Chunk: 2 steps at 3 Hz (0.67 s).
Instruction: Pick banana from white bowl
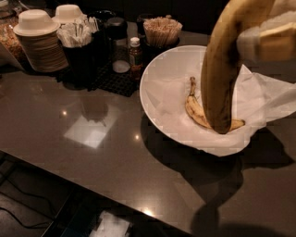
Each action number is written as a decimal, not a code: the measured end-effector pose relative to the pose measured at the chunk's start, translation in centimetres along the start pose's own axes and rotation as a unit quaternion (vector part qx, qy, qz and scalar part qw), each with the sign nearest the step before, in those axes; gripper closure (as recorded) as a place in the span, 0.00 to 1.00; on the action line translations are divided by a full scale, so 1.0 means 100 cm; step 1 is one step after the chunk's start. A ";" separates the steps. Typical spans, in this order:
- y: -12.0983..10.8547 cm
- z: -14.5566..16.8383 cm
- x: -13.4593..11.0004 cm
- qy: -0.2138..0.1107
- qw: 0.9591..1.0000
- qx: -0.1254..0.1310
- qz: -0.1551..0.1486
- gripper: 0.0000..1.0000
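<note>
Up in the upper right corner of the frame, the pale tool (261,41) is clenched on the banana (222,69), grasping it near its middle. The long yellow fruit, streaked and spotted with brown, hangs almost upright in the air with its lower tip pointing down. It is clear of the white bowl (155,74) and, as seen here, its tip crosses in front of the bowl's right half. That wide, shallow bowl sits on the dark, glossy bench (92,152) right of centre. It is lined with crinkled white paper (273,97), which spills over the rim on the right side. A second banana (195,109), shorter and spotted, lies on the paper inside the bowl with its dark stem pointing toward the top of the frame; part of it is hidden behind the raised fruit. At the upper left of the frame stands a tall stack of small off-white bowls (39,44), with another such stack (69,11) just behind it. Beside them a black holder (81,55) carries white packets, and a dark mat (113,78) lies under the items near the bowl's left rim. A small bottle with a white cap (135,54) stands on that mat, near the bowl. Behind the bottle, a cup of pale wooden sticks (162,30) stands at the top centre.
</note>
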<state>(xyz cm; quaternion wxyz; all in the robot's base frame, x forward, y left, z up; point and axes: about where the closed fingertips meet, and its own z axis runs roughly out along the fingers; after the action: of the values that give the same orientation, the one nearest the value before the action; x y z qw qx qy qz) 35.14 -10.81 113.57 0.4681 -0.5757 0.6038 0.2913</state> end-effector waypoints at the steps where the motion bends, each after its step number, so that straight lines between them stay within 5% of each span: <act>1: 0.008 0.010 0.007 -0.001 1.000 -0.017 0.010 1.00; 2: 0.024 0.034 0.019 -0.004 0.998 -0.047 0.028 1.00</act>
<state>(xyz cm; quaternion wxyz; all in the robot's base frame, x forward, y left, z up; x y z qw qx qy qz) 33.75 -8.19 110.07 0.4344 -0.5786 0.6038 0.3346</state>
